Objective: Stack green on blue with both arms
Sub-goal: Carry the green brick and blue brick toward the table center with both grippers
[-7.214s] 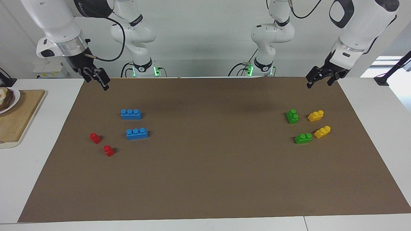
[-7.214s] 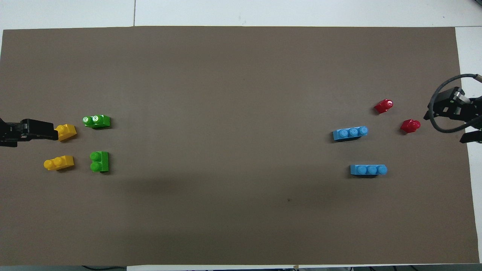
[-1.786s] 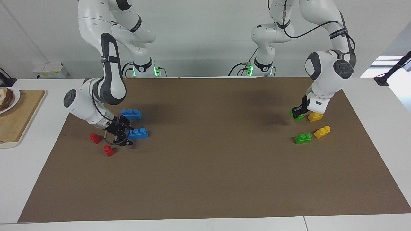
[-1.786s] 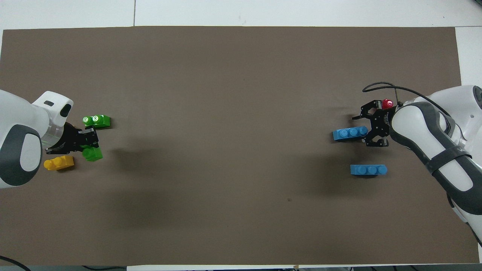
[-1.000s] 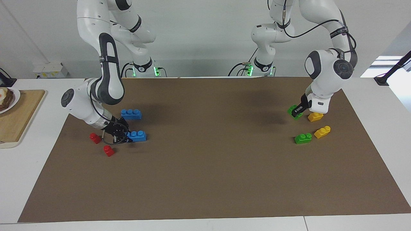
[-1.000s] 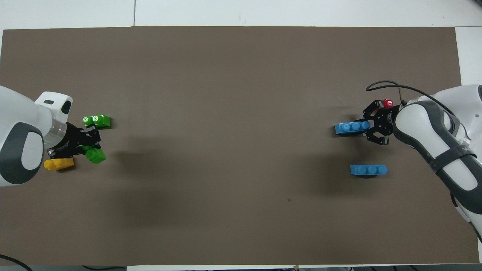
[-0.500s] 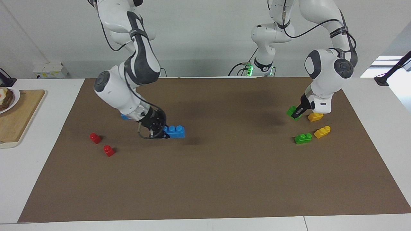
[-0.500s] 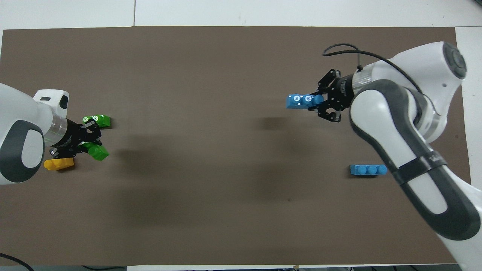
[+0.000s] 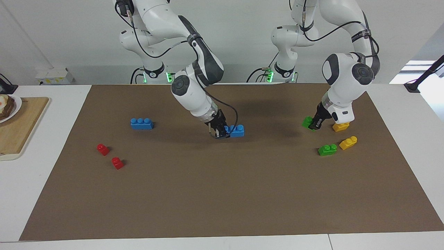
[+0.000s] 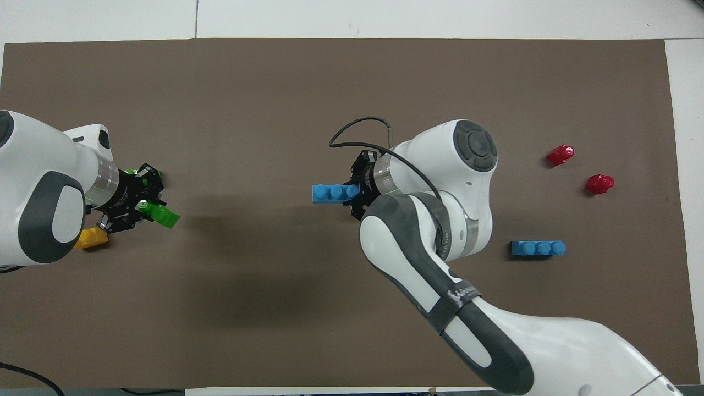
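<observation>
My right gripper point(image 9: 223, 131) point(image 10: 358, 192) is shut on one end of a blue three-stud brick point(image 9: 237, 131) point(image 10: 331, 192), held level just over the middle of the brown mat point(image 9: 222, 194). My left gripper point(image 9: 315, 124) point(image 10: 138, 204) is shut on a green two-stud brick point(image 9: 307, 122) point(image 10: 163, 215), tilted and a little above the mat at the left arm's end. A second blue brick point(image 9: 141, 123) point(image 10: 538, 248) lies at the right arm's end. A second green brick point(image 9: 327, 149) lies beside a yellow one; the overhead view mostly hides it under my left gripper.
Two yellow bricks point(image 9: 341, 126) point(image 9: 348, 142) lie close to my left gripper. Two red one-stud bricks point(image 9: 102, 149) point(image 9: 117, 163) sit at the right arm's end. A wooden board point(image 9: 19, 128) with a plate point(image 9: 15, 107) lies off the mat there.
My right gripper has carried the blue brick from beside the red bricks to over the mat's middle. My left gripper has raised the green brick and shifted slightly toward the middle.
</observation>
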`<state>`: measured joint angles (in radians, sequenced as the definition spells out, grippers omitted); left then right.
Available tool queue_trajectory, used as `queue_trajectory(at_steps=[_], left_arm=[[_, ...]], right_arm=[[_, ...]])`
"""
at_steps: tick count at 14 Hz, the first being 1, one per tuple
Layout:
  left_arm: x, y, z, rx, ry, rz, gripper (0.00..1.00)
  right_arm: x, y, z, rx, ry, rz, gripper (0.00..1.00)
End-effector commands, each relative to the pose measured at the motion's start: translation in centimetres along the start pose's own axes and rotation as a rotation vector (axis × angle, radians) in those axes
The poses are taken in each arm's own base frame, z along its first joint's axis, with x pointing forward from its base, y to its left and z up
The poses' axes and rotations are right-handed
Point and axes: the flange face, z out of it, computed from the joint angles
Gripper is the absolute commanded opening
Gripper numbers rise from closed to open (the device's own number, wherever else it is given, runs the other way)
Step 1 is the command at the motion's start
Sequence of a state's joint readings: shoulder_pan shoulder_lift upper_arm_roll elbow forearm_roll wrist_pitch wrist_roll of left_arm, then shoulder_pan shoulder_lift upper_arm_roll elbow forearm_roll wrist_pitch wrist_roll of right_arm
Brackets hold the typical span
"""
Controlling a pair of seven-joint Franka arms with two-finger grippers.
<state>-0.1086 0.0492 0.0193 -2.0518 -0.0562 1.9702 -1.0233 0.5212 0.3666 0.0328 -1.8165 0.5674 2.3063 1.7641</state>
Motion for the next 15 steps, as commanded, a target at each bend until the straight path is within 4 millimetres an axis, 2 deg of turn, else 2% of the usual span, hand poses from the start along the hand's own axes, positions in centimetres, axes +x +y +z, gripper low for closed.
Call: queue_trajectory(at_steps=[1, 5, 8, 11, 15], left_arm=[[-0.6, 1.2, -0.7, -0.002, -0.005, -0.115, 0.0], [-3.1, 2.7, -0.9, -0.008, 0.003, -0.285, 0.0], [-5.1, 4.4, -2.3, -0.041, 0.014, -0.419, 0.0], [-6.6, 6.0, -2.8, -0.058, 0.017, -0.546, 0.0], [-9.6, 9.0, -2.9, -0.178, 0.01, -0.777, 0.0]], right_arm=[[0.6, 0.1, 1.4, 0.01, -0.001, -0.006, 0.0], [1.2, 0.7, 2.2, -0.009, 0.02, 0.049, 0.0], [2.4, 1.1, 3.0, 0.009, 0.032, 0.063, 0.0], [3.0, 0.9, 3.9, 0.03, 0.037, 0.111, 0.0], [4.0, 1.1, 4.7, 0.052, 0.047, 0.137, 0.0]])
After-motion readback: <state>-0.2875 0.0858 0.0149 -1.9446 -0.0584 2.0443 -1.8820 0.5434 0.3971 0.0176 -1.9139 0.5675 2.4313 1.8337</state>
